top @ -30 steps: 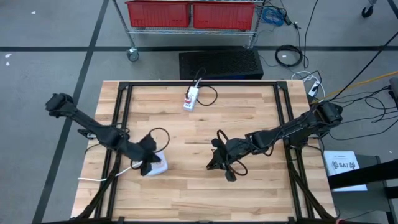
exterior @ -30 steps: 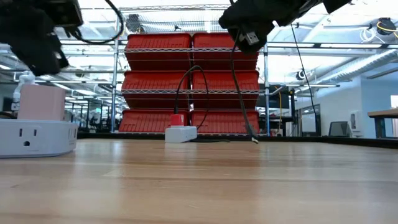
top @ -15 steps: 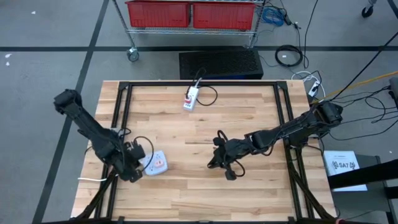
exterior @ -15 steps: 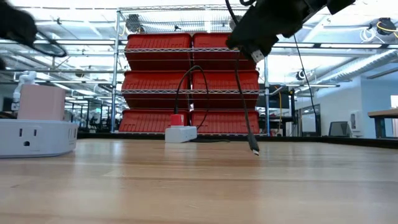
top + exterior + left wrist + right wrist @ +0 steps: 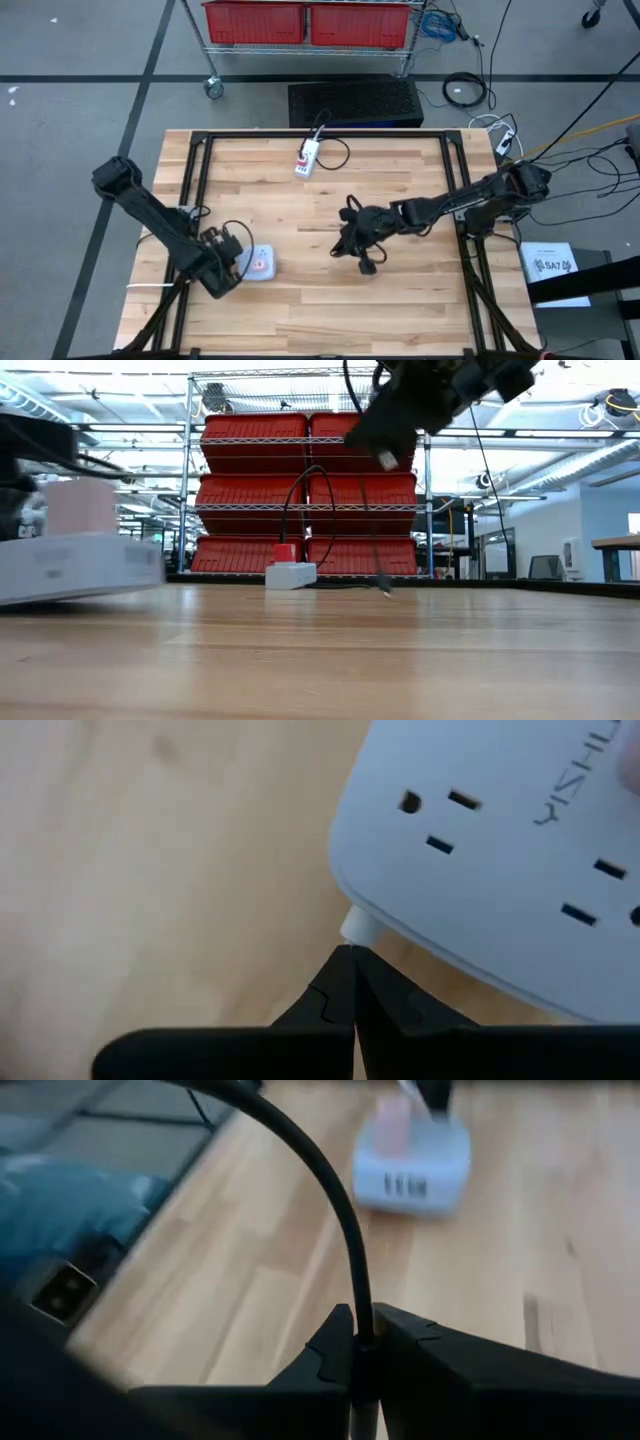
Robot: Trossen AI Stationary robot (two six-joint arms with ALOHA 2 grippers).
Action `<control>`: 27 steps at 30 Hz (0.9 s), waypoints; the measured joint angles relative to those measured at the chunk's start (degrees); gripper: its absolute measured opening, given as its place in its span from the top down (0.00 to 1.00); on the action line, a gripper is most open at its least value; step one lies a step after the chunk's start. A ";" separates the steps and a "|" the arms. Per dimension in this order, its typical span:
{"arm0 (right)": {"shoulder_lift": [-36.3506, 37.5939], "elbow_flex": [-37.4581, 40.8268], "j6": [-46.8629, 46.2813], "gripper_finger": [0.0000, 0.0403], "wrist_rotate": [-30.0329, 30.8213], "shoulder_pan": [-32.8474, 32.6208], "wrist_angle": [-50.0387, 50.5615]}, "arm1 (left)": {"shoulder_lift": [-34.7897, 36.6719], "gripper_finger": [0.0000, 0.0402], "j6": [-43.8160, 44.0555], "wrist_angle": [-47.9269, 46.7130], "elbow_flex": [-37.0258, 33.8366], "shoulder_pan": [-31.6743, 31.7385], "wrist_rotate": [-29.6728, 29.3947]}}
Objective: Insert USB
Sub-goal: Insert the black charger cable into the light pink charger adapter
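Note:
A white power hub with a pink block on top is tilted on the table at the near left. It also shows in the left wrist view and the right wrist view. My left gripper is shut, its tips at the hub's left side. My right gripper is at mid table, above the surface, shut on a black USB cable. The cable's plug end hangs low over the table. My left gripper's shut fingertips meet the short white cord sleeve where it leaves the hub's edge. They come down from above at the hub's left side. The hub's right side is raised off the table. My right gripper pinches the black cable between its two fingers, which lie across it. One part arcs up and away from the fingers. The other part hangs below the gripper down to the plug.
A white power strip with a red end and its black cord lie at the far middle of the table. Black frame rails run along the table's left and right sides. Red bins on a wire shelf stand beyond the far edge.
My left gripper has come off the top of the hub, gone toward the table's near left and down beside it, then closed in on its edge. The hub has shifted a little toward the right. My right gripper has moved slightly toward the far edge, the cable swinging below it.

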State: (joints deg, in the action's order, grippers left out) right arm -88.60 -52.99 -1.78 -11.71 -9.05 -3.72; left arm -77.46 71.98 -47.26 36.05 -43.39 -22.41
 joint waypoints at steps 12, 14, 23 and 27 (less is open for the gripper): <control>-4.44 0.00 11.29 1.00 -14.38 2.11 -17.06 | -4.86 1.00 -23.30 16.35 -0.09 10.00 -15.59; -6.44 0.00 12.13 1.00 -18.50 3.16 -21.02 | -4.86 1.00 -27.72 18.73 -0.11 11.24 -15.88; -16.35 -1.88 12.02 1.00 -34.73 8.99 -35.99 | -4.04 1.00 -32.75 27.66 -0.07 11.49 -19.26; -18.16 -4.11 14.00 1.00 -36.36 10.96 -30.57 | -3.41 1.00 -27.52 27.67 -0.07 9.07 -18.73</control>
State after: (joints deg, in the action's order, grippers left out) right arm -106.76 -57.10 12.22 -48.07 1.91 -34.30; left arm -80.87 44.46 -19.60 35.99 -34.32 -41.14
